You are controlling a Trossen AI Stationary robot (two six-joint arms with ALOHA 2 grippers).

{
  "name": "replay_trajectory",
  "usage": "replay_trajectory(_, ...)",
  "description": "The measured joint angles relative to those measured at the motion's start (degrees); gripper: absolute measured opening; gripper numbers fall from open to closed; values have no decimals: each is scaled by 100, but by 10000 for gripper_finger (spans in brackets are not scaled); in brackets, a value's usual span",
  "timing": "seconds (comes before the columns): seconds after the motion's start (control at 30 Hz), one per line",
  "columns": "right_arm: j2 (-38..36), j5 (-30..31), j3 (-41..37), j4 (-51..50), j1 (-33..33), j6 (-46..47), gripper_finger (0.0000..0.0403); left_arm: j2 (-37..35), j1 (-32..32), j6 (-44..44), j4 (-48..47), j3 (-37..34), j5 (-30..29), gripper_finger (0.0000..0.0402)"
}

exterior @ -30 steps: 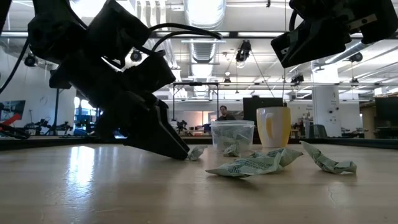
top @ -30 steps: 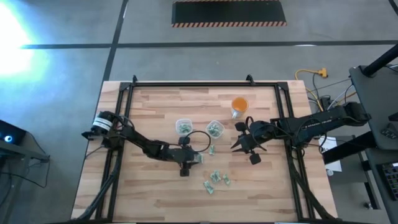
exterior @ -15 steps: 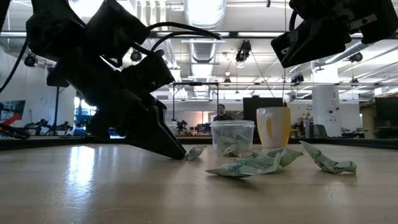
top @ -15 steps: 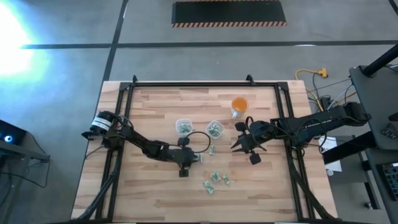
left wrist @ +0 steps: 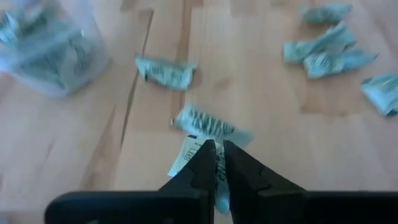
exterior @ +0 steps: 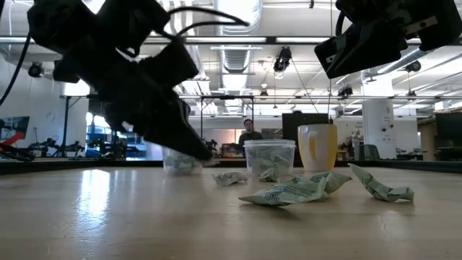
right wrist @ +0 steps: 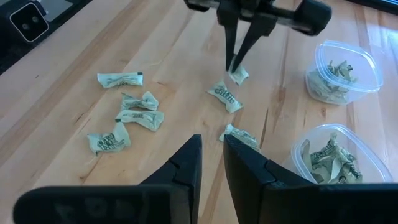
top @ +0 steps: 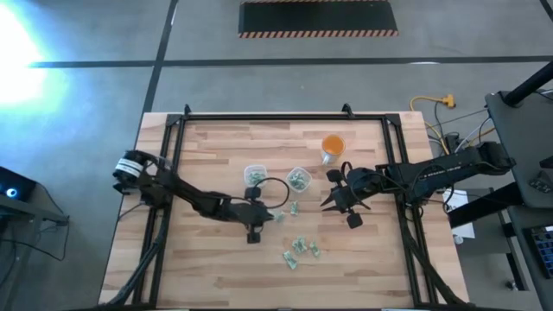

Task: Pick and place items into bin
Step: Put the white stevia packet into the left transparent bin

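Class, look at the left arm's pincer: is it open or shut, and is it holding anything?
Shut on a wrapper. In the left wrist view the left pincer has its fingers pressed together on a pale wrapper; the right wrist view shows it lifted.

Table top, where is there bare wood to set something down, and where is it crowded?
Bare: the table's far strip behind the orange cup, and both near corners. Crowded: the middle, with two clear cups, loose wrappers, the left gripper pinching one wrapper, and the right gripper.

High view straight down, low view level across table [exterior: 108, 224], wrist views close; all share wrappers [top: 298, 249]
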Motion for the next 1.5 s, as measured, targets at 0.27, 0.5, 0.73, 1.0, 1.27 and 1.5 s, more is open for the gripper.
replay_trajectory(0.27,0,0,0,-6,0,-2,56,-687,0,197,-619,-2,-658,7)
replay_trajectory(0.5,0,2,0,-7,0,-17,56,-1481,40,211,-1464,-95,-1919,8)
replay_trajectory(0.73,0,2,0,104,0,-17,56,-2199,512,311,-1448,-482,-2181,8)
replay_trajectory(1.0,0,2,0,108,2,1,56,-2311,1634,304,-892,-802,-733,8)
replay_trajectory(1.27,0,2,0,87,2,-17,57,-2298,2163,38,-848,-801,7,8)
replay_trajectory(1.5,0,2,0,88,2,-17,57,-2296,2315,-148,-852,-815,526,21)
